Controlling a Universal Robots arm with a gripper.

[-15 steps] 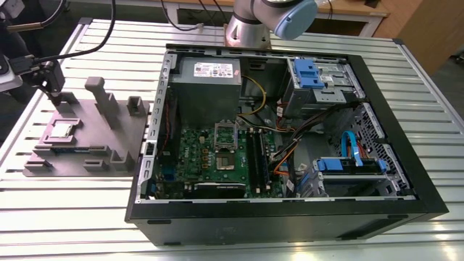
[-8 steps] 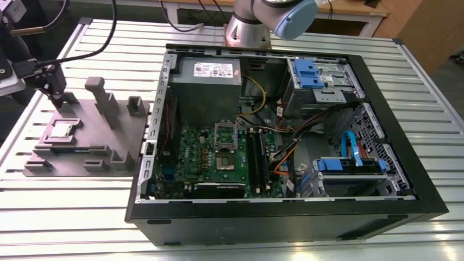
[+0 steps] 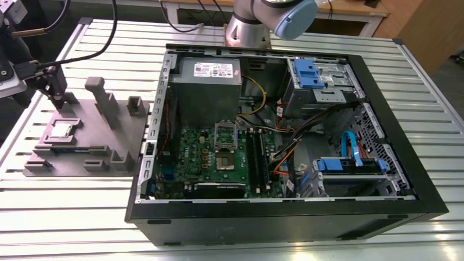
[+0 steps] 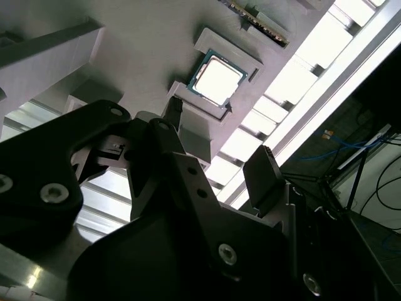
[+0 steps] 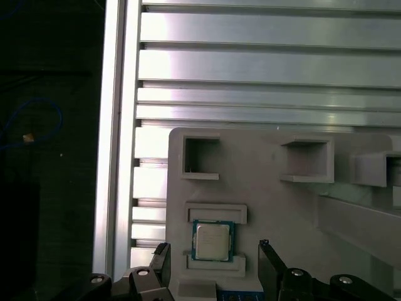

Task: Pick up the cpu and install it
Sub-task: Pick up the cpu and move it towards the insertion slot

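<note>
Hovering over the grey fixture (image 3: 108,136), the gripper (image 3: 56,97) has its two fingers (image 5: 269,260) spread wide and holds nothing. The cpu (image 3: 62,129) lies flat just below and ahead of the fingertips, untouched, with its silvery top facing up. In both wrist views it sits between the lines of the two fingers, so the spread looks set wider than the chip (image 5: 213,241) in order to straddle its opposite edges. Raised lips frame the shallow recess around the cpu (image 4: 219,80), probably to keep it square and always in the same spot for a repeatable grasp. The fixture's other pockets and posts stand farther from the gripper (image 5: 213,246), apart from the chip. The open case (image 3: 406,212) lies on its side on the slatted table (image 3: 73,217), well apart from the gripper. Its green board (image 3: 195,147) faces upward, which would let a part be lowered straight in from above. By my reading the pick has not yet been made, and the gripper (image 4: 219,127) is lined up above the chip.
</note>
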